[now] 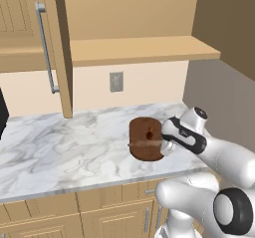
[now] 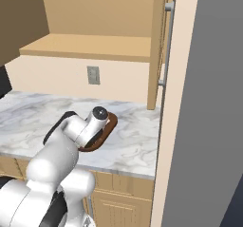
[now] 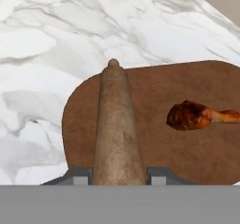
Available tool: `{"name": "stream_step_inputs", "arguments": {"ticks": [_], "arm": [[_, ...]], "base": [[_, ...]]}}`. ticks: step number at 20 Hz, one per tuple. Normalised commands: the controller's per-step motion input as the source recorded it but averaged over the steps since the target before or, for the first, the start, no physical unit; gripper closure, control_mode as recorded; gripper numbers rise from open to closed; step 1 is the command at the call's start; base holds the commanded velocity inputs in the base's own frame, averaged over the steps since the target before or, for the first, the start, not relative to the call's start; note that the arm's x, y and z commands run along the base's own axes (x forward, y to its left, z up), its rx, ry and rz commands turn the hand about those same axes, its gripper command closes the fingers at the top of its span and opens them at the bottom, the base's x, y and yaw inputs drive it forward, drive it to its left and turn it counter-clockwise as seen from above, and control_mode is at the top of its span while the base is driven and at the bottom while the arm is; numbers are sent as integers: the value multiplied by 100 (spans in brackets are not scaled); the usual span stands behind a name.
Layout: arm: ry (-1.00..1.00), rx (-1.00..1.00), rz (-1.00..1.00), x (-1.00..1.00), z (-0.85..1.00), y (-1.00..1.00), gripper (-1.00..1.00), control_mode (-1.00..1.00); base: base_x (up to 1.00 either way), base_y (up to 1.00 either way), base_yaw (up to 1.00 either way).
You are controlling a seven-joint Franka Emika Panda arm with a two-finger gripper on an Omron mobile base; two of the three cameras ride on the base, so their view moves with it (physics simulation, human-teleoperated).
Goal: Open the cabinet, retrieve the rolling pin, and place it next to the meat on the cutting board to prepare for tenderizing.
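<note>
In the left base view, the cabinet (image 1: 30, 38) fills the upper left of the frame; its door stands swung open, and the grey bar handle (image 1: 46, 48) hangs on it. Below, the marble counter (image 1: 60, 142) runs across the middle of the frame. Right of centre lies the cutting board (image 1: 146, 138), with the meat (image 1: 150, 133) a small dark spot near its middle. The rolling pin (image 1: 144, 144) crosses the board just below the meat. At centre right, the gripper (image 1: 166, 143) meets the pin's right end.

In the hand view, the pin runs up the centre of the frame from the bottom edge, the two finger tips (image 3: 75, 175) pressed against its sides: the hand is clamped on the pin. The meat sits at centre right of that frame, clearly apart from the pin. Whether the pin rests on the board or hangs just above it cannot be told.

Risks from this position:
- Release above the surface: the round pin may roll off the board or into the meat.
- Grip at one end only: the free end may drop first and swing.
- Withdrawal with the fingers too close together: they may drag the pin out of place.
</note>
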Motion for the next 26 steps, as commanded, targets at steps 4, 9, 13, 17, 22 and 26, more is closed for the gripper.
{"name": "stream_step_inputs", "arguments": {"ticks": [4, 9, 13, 17, 22, 26], "arm": [[0, 0, 1, 17, -33, 1, 100, -100], [0, 0, 0, 19, -28, 0, 100, -100], [0, -1, 0, 7, -25, 13, -100, -100], [-1, 0, 0, -7, 1, 15, -100, -100], [0, 0, 0, -6, 23, 21, -100, -100], [0, 0, 0, -6, 31, 12, -100, -100]], "base": [[0, 0, 0], [0, 0, 0], [0, 0, 0], [0, 0, 0], [0, 0, 0], [0, 0, 0]]}}
